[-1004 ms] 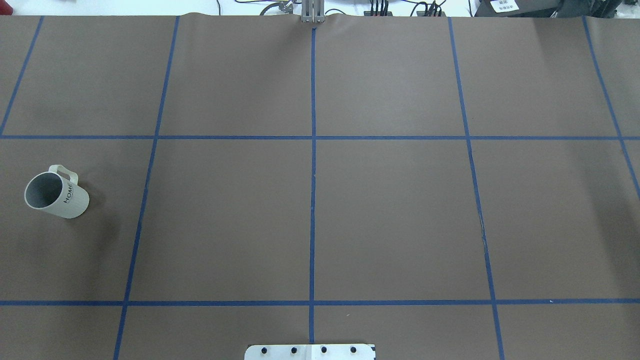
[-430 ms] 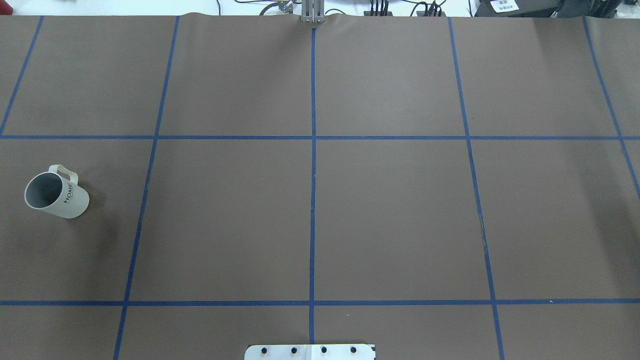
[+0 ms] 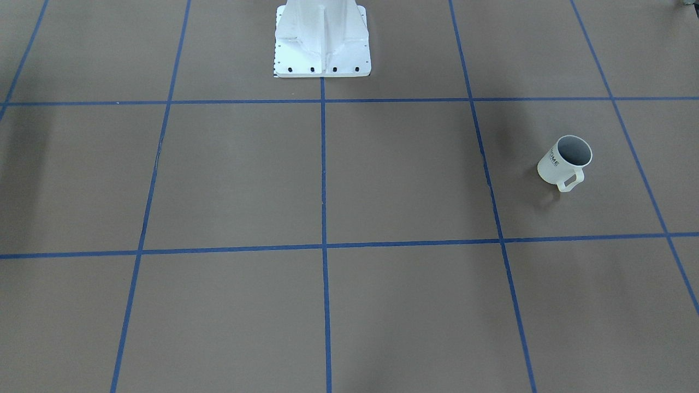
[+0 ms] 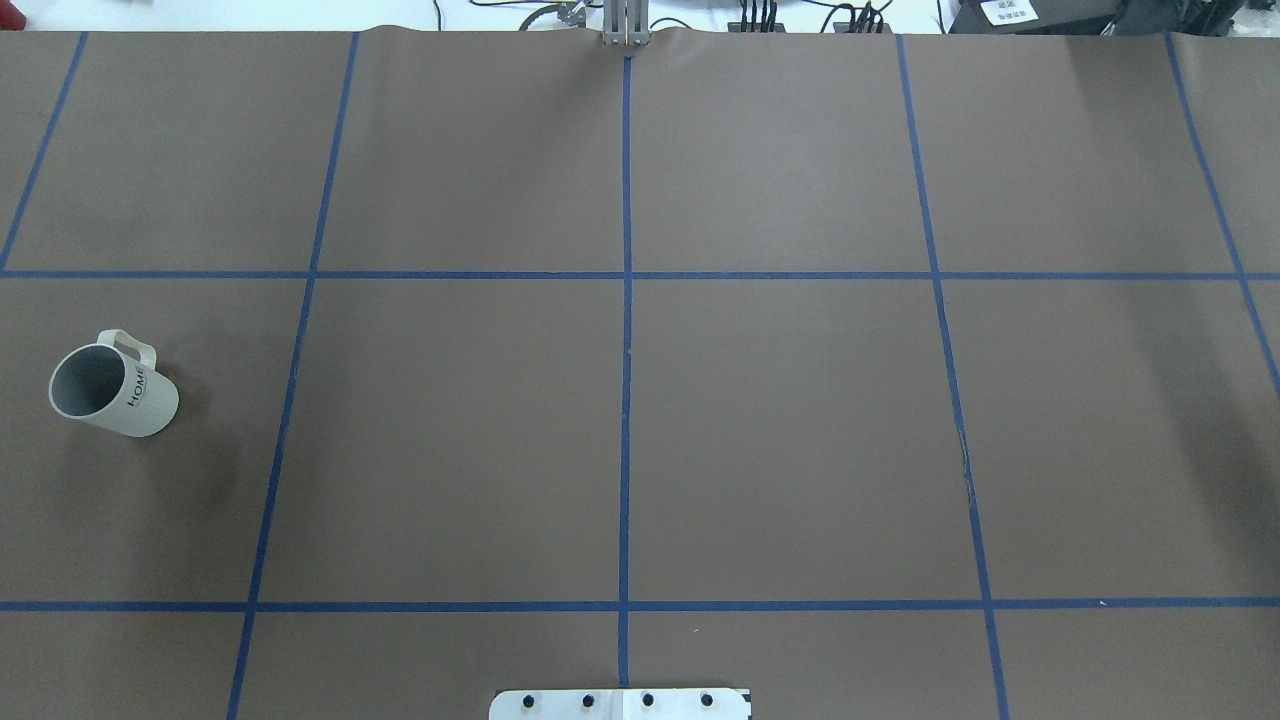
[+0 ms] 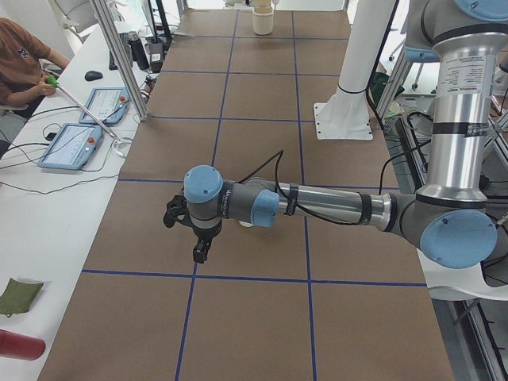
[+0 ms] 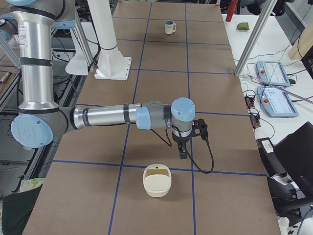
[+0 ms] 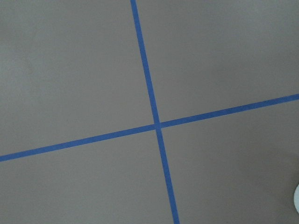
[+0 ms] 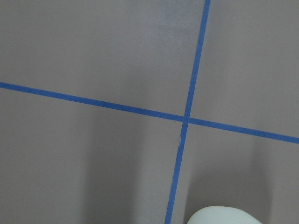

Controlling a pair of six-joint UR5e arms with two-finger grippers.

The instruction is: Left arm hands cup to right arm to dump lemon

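Observation:
The white ribbed "HOME" cup stands upright on the brown table, at its left side in the overhead view and at the right in the front-facing view. Its handle points away from the robot. It is small and far off in the exterior right view. Its inside looks grey; no lemon shows in any view. My left gripper hangs above the table, pointing down, and shows only in the exterior left view. My right gripper shows only in the exterior right view. I cannot tell whether either is open or shut.
A cream container sits on the table just below my right gripper; its rim shows in the right wrist view. The white robot pedestal stands at the table's robot side. An operator desk with tablets stands along the table's side opposite the robot.

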